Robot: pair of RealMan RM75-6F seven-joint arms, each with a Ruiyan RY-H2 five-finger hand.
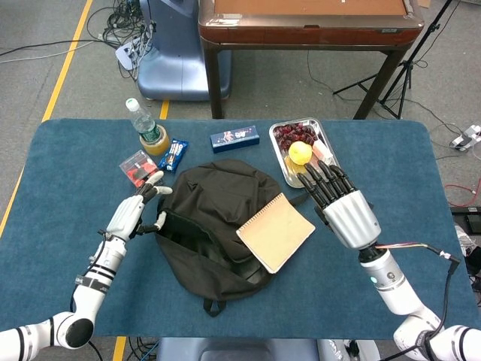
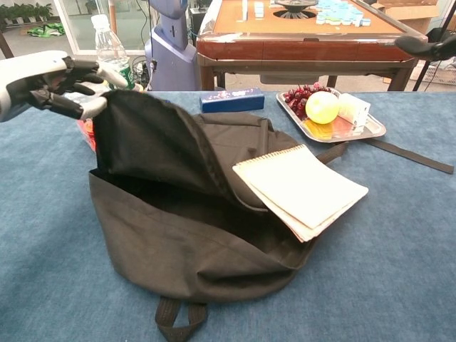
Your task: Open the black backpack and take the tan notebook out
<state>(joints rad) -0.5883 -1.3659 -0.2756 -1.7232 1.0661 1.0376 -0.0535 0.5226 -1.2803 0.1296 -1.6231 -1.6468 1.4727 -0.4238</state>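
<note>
The black backpack [image 1: 210, 218] lies unzipped mid-table, its flap [image 2: 153, 146] still raised on the left over the dark opening. The tan spiral notebook [image 1: 276, 232] lies closed and flat on the backpack's right edge, cover up, also plain in the chest view as the notebook [image 2: 303, 187]. My right hand [image 1: 343, 208] hovers just right of the notebook, fingers spread, holding nothing; the chest view catches only its fingertips [image 2: 426, 47]. My left hand [image 1: 137, 213] sits at the backpack's left rim with fingers apart, beside the flap's edge; the chest view shows the same hand [image 2: 50, 80].
A metal tray [image 1: 325, 177] with a lemon [image 1: 300, 153] and red fruit stands behind the right hand. A blue box [image 1: 234, 138], water bottle [image 1: 144, 125], snack bar [image 1: 173, 155] and red packet [image 1: 137, 167] line the back left. A black strap [image 1: 352, 195] trails right. A brown table [image 1: 308, 22] stands beyond.
</note>
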